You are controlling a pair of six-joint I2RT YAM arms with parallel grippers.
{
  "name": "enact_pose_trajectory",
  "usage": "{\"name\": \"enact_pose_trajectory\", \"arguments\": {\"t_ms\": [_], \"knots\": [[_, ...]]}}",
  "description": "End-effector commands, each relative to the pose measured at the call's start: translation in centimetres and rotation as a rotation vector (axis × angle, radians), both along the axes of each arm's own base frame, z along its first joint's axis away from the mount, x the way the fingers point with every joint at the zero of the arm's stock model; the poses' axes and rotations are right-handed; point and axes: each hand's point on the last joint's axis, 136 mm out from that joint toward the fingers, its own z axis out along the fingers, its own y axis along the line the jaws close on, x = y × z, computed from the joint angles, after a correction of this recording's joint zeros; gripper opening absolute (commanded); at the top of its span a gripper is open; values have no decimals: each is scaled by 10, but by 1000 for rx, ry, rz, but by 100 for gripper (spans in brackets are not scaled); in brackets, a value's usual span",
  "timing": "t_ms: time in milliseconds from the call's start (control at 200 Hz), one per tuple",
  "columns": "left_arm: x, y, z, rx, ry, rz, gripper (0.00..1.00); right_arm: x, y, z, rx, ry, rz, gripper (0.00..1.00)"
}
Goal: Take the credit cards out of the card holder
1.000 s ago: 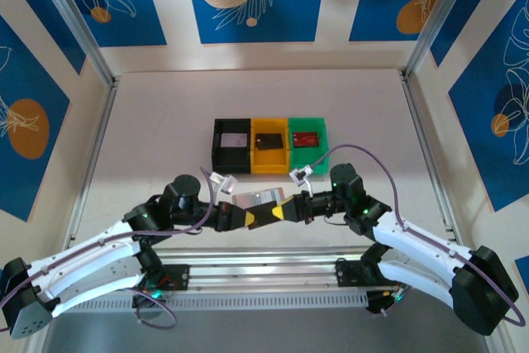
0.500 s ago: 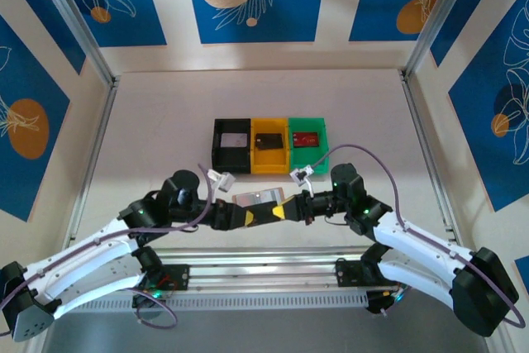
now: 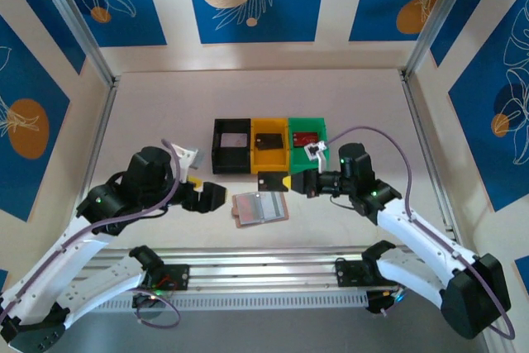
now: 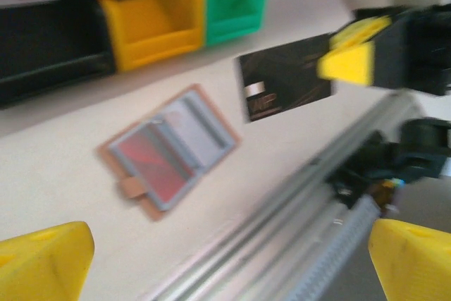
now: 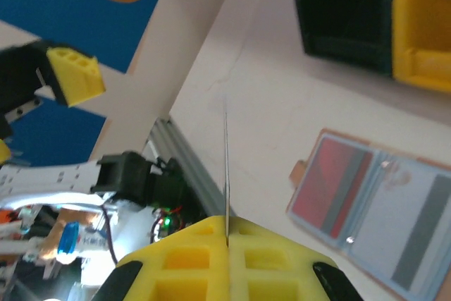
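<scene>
Where the two arms reach in from the near edge of the bench [image 3: 149, 121], the left arm [image 3: 91, 241] lies toward the left edge and the right arm [image 3: 413, 233] toward the right edge. Three open bins stand in a touching row at the middle of the bench, from left to right: a black bin [image 3: 217, 150], a yellow bin [image 3: 266, 166] and a green bin [image 3: 322, 131]. The black bin contains a pale grey-white card [image 3: 235, 140], the yellow bin a dark card [image 3: 268, 140], and the green bin a red card [image 3: 306, 138]. Between the bins and the near edge, the card holder [image 3: 259, 207] lies flat and unfolded, pockets upward. One pocket holds a second red card [image 4: 151, 163]. The other shows a pale face with a grey stripe; whether that is a card cannot be told. The right gripper [image 3: 289, 181] is closed on a black card [image 3: 271, 181], clamped by one short edge and held face up between the yellow bin and the holder's far edge, apart from the holder. The left gripper [image 3: 211, 197] sits just left of the holder without touching it, its yellow fingers [image 4: 42, 266] spread wide and holding nothing.
</scene>
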Motion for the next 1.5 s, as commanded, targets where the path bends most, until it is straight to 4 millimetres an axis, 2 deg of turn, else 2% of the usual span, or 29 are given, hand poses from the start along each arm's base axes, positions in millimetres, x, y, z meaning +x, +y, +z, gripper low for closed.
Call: {"name": "enact_pose_trajectory", "arguments": {"t_ms": [0, 250, 490, 830, 1135, 1496], "knots": [[12, 51, -24, 236, -32, 171, 100, 22, -7, -10, -114, 41, -82, 0], [27, 81, -31, 339, -60, 343, 100, 74, -8, -26, -303, 139, -195, 0], [26, 86, -29, 323, -73, 379, 100, 117, 4, -35, -379, 169, -215, 0], [26, 87, -27, 302, -93, 386, 100, 171, 18, -75, -455, 265, -221, 0], [25, 86, -26, 294, -103, 377, 100, 205, 24, -97, -459, 308, -216, 0], [26, 86, -26, 295, -107, 371, 100, 225, 33, -108, -457, 335, -208, 0]]}}
